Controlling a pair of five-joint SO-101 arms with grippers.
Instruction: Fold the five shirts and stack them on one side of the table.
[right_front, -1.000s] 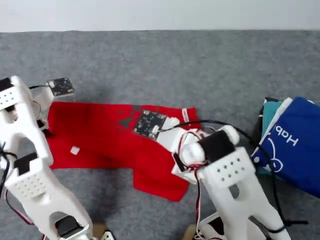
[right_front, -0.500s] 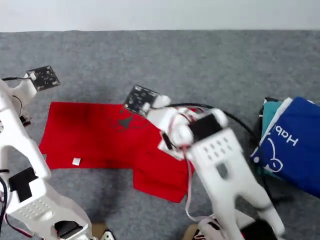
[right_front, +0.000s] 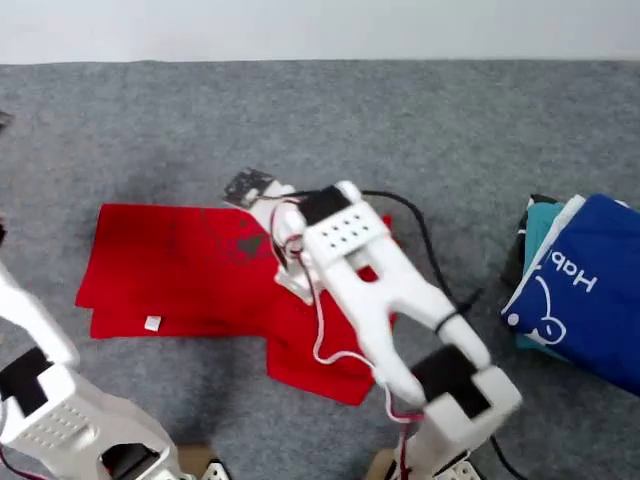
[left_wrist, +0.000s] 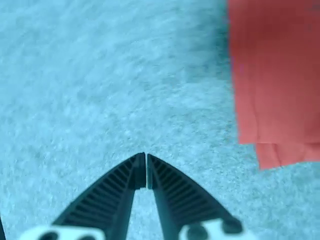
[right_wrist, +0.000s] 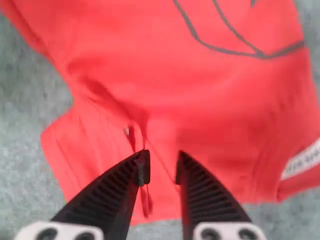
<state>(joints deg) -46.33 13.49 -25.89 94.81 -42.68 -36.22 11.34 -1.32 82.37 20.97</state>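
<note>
Here, the red shirt (right_front: 170, 265) lies partly folded at centre-left of the high view on the grey table cover (right_front: 420, 130), with a small white tag (right_front: 152, 323) near its lower edge and a dark graphic (right_front: 245, 240) on its front. The right gripper (right_wrist: 160, 167) hangs over the red cloth, jaws slightly apart. The left gripper (left_wrist: 146, 172), tips together, is above bare cover beside the shirt's edge. At the right edge a blue shirt (right_front: 590, 290) with white lettering tops a teal shirt (right_front: 535, 235).

one red shirt (right_front: 170, 270); one folded-shirt pile (right_front: 580, 290); two arms: left arm (right_front: 60, 425), right arm (right_front: 385, 290)
</note>
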